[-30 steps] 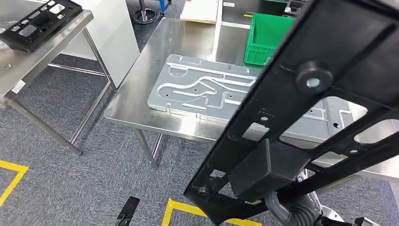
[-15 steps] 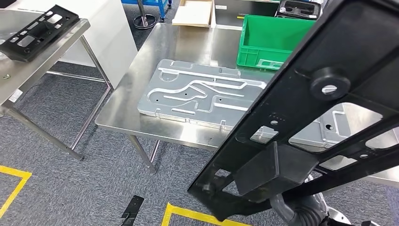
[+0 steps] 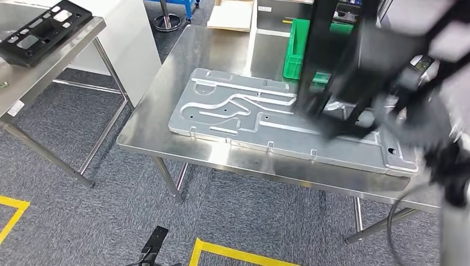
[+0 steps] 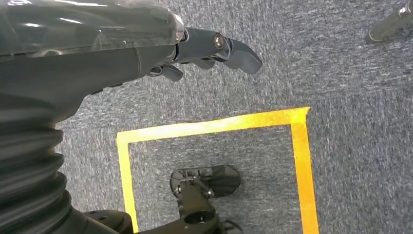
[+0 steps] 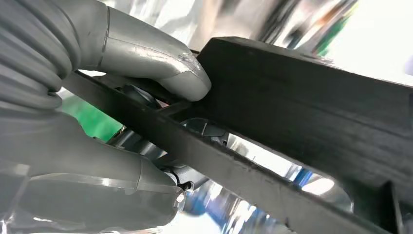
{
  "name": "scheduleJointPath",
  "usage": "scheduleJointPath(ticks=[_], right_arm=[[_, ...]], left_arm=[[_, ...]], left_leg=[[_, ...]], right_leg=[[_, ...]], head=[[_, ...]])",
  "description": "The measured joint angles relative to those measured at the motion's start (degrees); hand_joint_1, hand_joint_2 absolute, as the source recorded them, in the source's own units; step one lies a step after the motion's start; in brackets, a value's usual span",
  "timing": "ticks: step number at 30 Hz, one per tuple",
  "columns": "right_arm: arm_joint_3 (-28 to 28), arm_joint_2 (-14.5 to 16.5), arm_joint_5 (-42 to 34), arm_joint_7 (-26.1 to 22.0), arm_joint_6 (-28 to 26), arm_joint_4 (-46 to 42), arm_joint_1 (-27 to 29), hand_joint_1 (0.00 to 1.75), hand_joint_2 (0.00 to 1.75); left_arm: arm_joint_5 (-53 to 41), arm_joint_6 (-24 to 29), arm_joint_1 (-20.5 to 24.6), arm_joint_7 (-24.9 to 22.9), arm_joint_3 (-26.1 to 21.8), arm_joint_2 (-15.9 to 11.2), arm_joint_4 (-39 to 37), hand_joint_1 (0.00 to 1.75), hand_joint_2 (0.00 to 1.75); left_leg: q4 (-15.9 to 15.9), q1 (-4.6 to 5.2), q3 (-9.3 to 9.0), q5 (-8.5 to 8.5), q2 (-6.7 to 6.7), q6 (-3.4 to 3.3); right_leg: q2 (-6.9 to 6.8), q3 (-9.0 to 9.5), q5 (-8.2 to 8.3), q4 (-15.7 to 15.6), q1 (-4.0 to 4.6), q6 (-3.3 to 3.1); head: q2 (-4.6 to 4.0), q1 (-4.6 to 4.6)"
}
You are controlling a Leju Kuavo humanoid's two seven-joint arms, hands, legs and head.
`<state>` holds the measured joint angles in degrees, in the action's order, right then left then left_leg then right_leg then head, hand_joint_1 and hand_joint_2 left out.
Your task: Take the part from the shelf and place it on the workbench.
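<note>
Matt black plastic part point(image 5: 311, 112); shiny steel workbench point(image 3: 221, 50).

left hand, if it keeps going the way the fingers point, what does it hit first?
Likely just the grey carpet. The left hand hangs empty with fingers aimed at the floor, and nothing lies ahead of them; the yellow tape square sits off to the side. Depth is unclear.

left robot hand point(image 4: 195, 48): glossy dark shell, screws, ribbed grey cover | right robot hand point(image 5: 122, 97): silver-grey thumb, ribbed cover
</note>
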<state>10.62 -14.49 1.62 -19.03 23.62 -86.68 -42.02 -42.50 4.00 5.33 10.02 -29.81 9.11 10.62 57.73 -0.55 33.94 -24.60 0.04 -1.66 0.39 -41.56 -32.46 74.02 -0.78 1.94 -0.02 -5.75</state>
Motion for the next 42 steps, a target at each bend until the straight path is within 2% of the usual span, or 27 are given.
scheduleJointPath(ticks=[1, 3, 4, 5, 7, 10, 11, 13, 14, 15, 16, 17, 19, 20, 21, 24, 26, 28, 29, 30, 31, 32, 34, 35, 36, 40, 42], right_arm=[[1.1, -0.5, 6.6, -0.3, -4.0, 2.5, -3.1, 1.75, 1.75], [3.9, -1.1, 21.6, -0.4, -12.5, 7.3, -8.7, 1.75, 1.75], [5.4, -1.2, 28.2, -0.2, -16.2, 9.8, -11.1, 1.75, 1.75], [7.0, -1.2, 34.2, 0.0, -19.4, 12.7, -13.3, 1.75, 1.75], [10.3, -0.8, 43.6, 0.5, -24.9, 18.7, -16.8, 1.75, 1.75], [14.6, 0.9, 53.4, 1.2, -31.6, 28.0, -20.0, 1.75, 1.75], [15.8, 1.7, 55.8, 1.5, -33.6, 31.0, -20.7, 1.75, 1.75], [18.0, 3.7, 60.1, 1.9, -37.0, 37.0, -21.5, 1.75, 1.75], [18.8, 4.8, 62.7, 1.9, -38.3, 40.0, -21.6, 1.75, 1.75], [19.3, 6.0, 65.3, 1.8, -39.3, 43.0, -21.4, 1.75, 1.75], [19.5, 7.3, 67.7, 1.7, -40.1, 45.8, -21.1, 1.75, 1.75], [19.6, 8.5, 69.4, 1.7, -40.7, 48.2, -20.6, 1.75, 1.75], [19.6, 10.5, 70.6, 2.0, -41.2, 52.0, -19.8, 1.75, 1.75], [19.6, 11.3, 70.7, 2.2, -41.4, 53.5, -19.5, 1.75, 1.75], [19.6, 12.1, 70.7, 2.4, -41.5, 55.0, -19.1, 1.75, 1.75], [19.6, 13.7, 70.7, 2.7, -41.6, 58.1, -17.9, 1.75, 1.75], [19.6, 14.5, 70.7, 2.8, -41.5, 59.5, -17.6, 0.87, 0.87], [19.6, 15.2, 70.6, 2.9, -41.2, 60.8, -17.4, 0.00, 0.00], [19.6, 15.5, 70.5, 2.9, -41.1, 61.4, -17.2, 0.00, 0.00], [19.6, 15.6, 70.4, 2.9, -40.9, 61.9, -17.0, 0.00, 0.00], [19.6, 15.8, 70.3, 2.9, -40.7, 62.3, -16.8, 0.00, 0.00], [19.6, 16.0, 70.2, 2.9, -40.5, 62.6, -16.7, 0.00, 0.00], [19.6, 16.4, 70.1, 2.8, -40.2, 63.1, -16.9, 0.00, 0.00], [19.6, 16.7, 70.0, 2.8, -40.1, 63.3, -17.1, 0.00, 0.00], [19.6, 17.0, 69.9, 2.9, -39.9, 63.5, -17.2, 0.00, 0.00], [19.5, 17.5, 69.7, 3.4, -39.4, 64.2, -17.3, 0.00, 0.00], [19.5, 17.8, 69.7, 3.8, -39.1, 64.4, -17.5, 0.00, 0.00]], left_arm=[[-0.2, -0.1, 0.0, 0.1, -0.1, 0.0, 0.0, 0.00, 1.75], [-0.6, -0.2, 0.0, 0.1, -0.1, 0.0, 0.0, 0.00, 1.75], [-0.9, -0.3, 0.0, 0.1, -0.2, 0.0, 0.0, 0.00, 1.75], [-1.2, -0.3, 0.1, 0.1, -0.2, 0.1, 0.0, 0.00, 1.75], [-1.8, -0.3, 0.2, -0.2, -0.2, 0.1, 0.0, 0.00, 1.75], [-2.4, -0.3, 0.4, -0.4, -0.2, 0.2, 0.0, 0.00, 1.75], [-2.6, -0.3, 0.6, -0.5, -0.2, 0.2, 0.0, 0.00, 1.75], [-2.8, -0.5, 0.8, -0.7, -0.2, 0.2, 0.1, 0.00, 1.75], [-3.1, -0.7, 0.7, -0.9, -0.3, 0.2, 0.3, 0.00, 1.75], [-3.5, -1.0, 0.7, -1.0, -0.5, 0.2, 0.4, 0.00, 1.75], [-3.8, -1.1, 0.6, -1.0, -0.8, 0.2, 0.6, 0.00, 1.75], [-4.1, -1.1, 0.6, -0.8, -1.1, 0.2, 0.7, 0.00, 1.75], [-4.2, -0.9, 0.6, -0.2, -1.7, 0.1, 0.7, 0.00, 1.75], [-4.2, -0.8, 0.6, -0.1, -1.9, 0.1, 0.7, 0.00, 1.75], [-4.2, -0.7, 0.6, 0.1, -2.2, 0.1, 0.7, 0.00, 1.75], [-4.1, -0.5, 0.3, 0.3, -2.8, 0.1, 0.7, 0.00, 1.75], [-4.1, -0.4, 0.2, 0.3, -3.0, 0.0, 0.7, 0.00, 1.75], [-4.1, -0.4, 0.2, 0.3, -3.3, 0.0, 0.7, 0.00, 1.75], [-4.2, -0.4, 0.2, 0.3, -3.4, 0.0, 0.7, 0.00, 1.75], [-4.4, -0.4, 0.1, 0.4, -3.4, 0.0, 0.7, 0.00, 1.75], [-4.6, -0.3, 0.1, 0.4, -3.4, 0.0, 0.7, 0.00, 1.75], [-4.8, -0.3, 0.0, 0.4, -3.4, 0.0, 0.7, 0.00, 1.75], [-5.1, -0.2, 0.0, 0.5, -3.4, 0.0, 0.7, 0.00, 0.87], [-4.9, -0.3, 0.0, 0.6, -3.4, -0.1, 0.7, 0.00, 0.44], [-4.7, -0.3, 0.1, 0.7, -3.5, -0.1, 0.7, 0.00, 0.00], [-4.2, 0.1, 0.1, 0.1, -3.9, -0.1, 0.7, 0.00, 0.00], [-4.1, 0.6, 0.2, -1.5, -4.1, -0.1, 0.7, 0.00, 0.00]], left_leg=[[0.1, -0.04, 0.01, -0.04, -0.08, 0.06], [0.5, -0.12, 0.02, -0.26, -0.33, 0.39], [0.7, -0.05, 0.16, -0.36, -0.45, 0.67], [0.8, 0.01, 0.38, -0.37, -0.52, 1.01], [0.8, 0.10, 0.76, -0.19, -0.58, 1.66], [1.9, -0.07, 1.31, -0.96, -0.52, 2.61], [4.1, -0.10, 2.35, -2.13, -0.47, 2.84], [11.5, -0.14, 6.06, -5.21, -0.38, 3.08], [15.0, -0.14, 7.99, -6.18, -0.38, 3.11], [16.9, -0.14, 9.19, -6.18, -0.38, 3.06], [16.4, -0.11, 9.34, -5.06, -0.38, 2.91], [13.8, -0.08, 8.45, -3.07, -0.38, 2.65], [6.1, 0.16, 5.18, 0.79, -0.36, 1.93], [3.2, 0.30, 3.88, 1.67, -0.33, 1.65], [1.6, 0.44, 3.15, 1.88, -0.32, 1.45], [0.5, 0.37, 2.70, 1.67, -0.37, 1.03], [-0.1, 0.06, 2.29, 1.86, -0.32, 0.66], [-0.3, -0.05, 2.04, 1.84, -0.27, 0.43], [-0.3, -0.06, 2.00, 1.77, -0.28, 0.36], [-0.2, -0.09, 1.95, 1.66, -0.33, 0.35], [-0.1, -0.14, 1.88, 1.52, -0.40, 0.42], [0.0, -0.21, 1.81, 1.33, -0.48, 0.57], [0.6, -0.31, 1.73, 0.80, -0.56, 1.14], [0.9, -0.21, 1.80, 0.52, -0.57, 1.49], [1.2, -0.15, 1.87, 0.37, -0.55, 1.84], [1.7, -0.17, 1.99, -0.31, -0.44, 3.06], [5.9, -0.24, 3.59, -2.98, -0.32, 3.50]], right_leg=[[-0.07, 0.36, 1.34, -1.0, -0.18, 0.09], [-0.15, 3.44, 5.50, -7.8, -0.51, 0.11], [-0.14, 4.97, 6.89, -11.3, -0.49, 0.02], [-0.10, 5.86, 7.51, -13.6, -0.39, -0.15], [0.03, 6.08, 7.44, -14.9, -0.02, -0.65], [0.03, 6.22, 7.70, -15.4, -0.21, -1.74], [-0.01, 6.34, 7.76, -15.5, -0.30, -2.10], [-0.04, 6.46, 7.67, -15.6, -0.11, -2.61], [-0.01, 6.53, 7.59, -15.5, 0.04, -2.77], [0.04, 6.62, 7.50, -15.5, 0.20, -2.89], [0.09, 6.74, 7.38, -15.4, 0.36, -2.98], [0.13, 6.87, 7.25, -15.4, 0.52, -3.03], [0.16, 7.07, 6.92, -15.3, 0.84, -2.96], [0.15, 7.04, 6.78, -15.2, 0.96, -2.85], [0.13, 6.99, 6.70, -15.2, 1.03, -2.67], [-0.01, 6.92, 6.44, -15.2, 1.02, -1.95], [-0.07, 5.78, 4.79, -12.8, 0.96, -1.39], [-0.11, 2.42, 1.63, -6.2, 0.66, -0.90], [-0.11, 0.52, 0.44, -2.8, 0.47, -0.72], [-0.12, -0.92, 0.10, -0.5, 0.24, -0.55], [-0.15, -1.46, 0.85, -0.1, 0.02, -0.41], [-0.18, -0.95, 2.62, -1.9, -0.19, -0.31], [-0.31, 1.90, 6.67, -8.7, -0.48, -0.22], [-0.31, 3.18, 7.84, -11.6, -0.48, -0.36], [-0.29, 3.89, 8.25, -13.3, -0.38, -0.56], [-0.16, 4.34, 8.16, -14.3, -0.09, -2.07], [-0.16, 4.60, 8.31, -14.5, -0.16, -2.80]], head=[[0.00, 0.00], [0.00, 0.00], [0.00, 0.00], [0.00, -0.01], [0.00, -0.04], [0.00, -0.04], [0.00, -0.04], [0.00, -0.05], [0.00, -0.04], [0.00, -0.04], [0.00, -0.04], [0.00, -0.05], [0.00, -0.05], [0.00, -0.06], [0.00, -0.05], [0.00, -0.03], [0.00, -0.01], [0.00, 0.00], [0.00, 0.00], [0.00, 0.00], [0.00, 0.00], [0.00, 0.00], [0.00, 0.00], [0.00, -0.04], [0.00, -0.10], [0.00, -0.22], [0.00, -0.22]])
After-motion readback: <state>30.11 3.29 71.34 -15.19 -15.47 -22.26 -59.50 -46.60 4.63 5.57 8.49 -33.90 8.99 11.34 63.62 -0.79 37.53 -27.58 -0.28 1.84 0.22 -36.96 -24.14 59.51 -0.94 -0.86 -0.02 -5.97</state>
